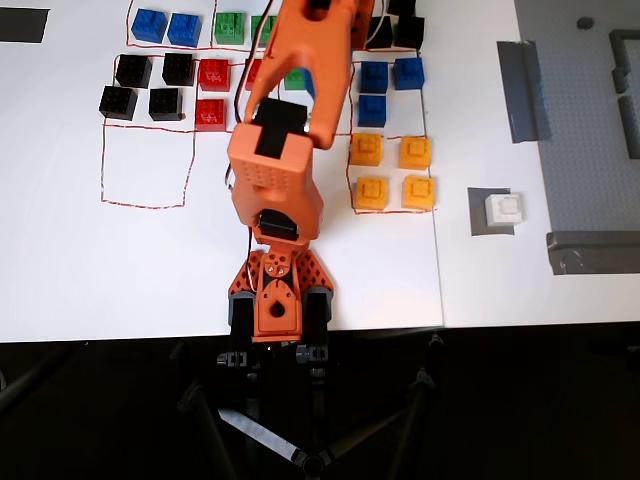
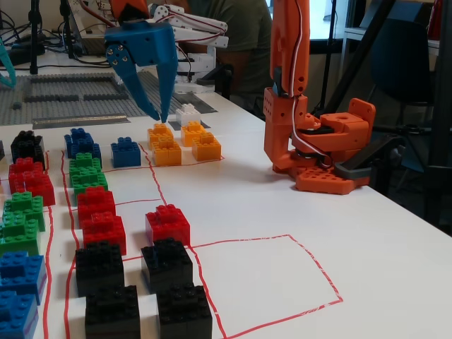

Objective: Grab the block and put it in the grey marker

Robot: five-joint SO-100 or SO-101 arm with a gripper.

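The white block [image 1: 505,209] sits on the grey marker [image 1: 478,213], at the right of the surface [image 1: 80,270] in the overhead view, just right of four yellow bricks [image 1: 392,172]. In the fixed view the block [image 2: 188,114] shows behind the yellow bricks [image 2: 182,143], far back on the surface.

The gripper [image 2: 154,111] hangs in the air with its blue fingers [image 2: 168,81] closed together, empty, tips pointing down. In the fixed view it is left of the block and apart from it, above the blue bricks [image 2: 102,147] and the nearest yellow brick. In the overhead view the arm [image 1: 290,120] stretches from its base at the near edge up over the middle rows of bricks, hiding the gripper; the block lies well to its right.

Red lines [image 1: 146,166] mark boxes on the surface.
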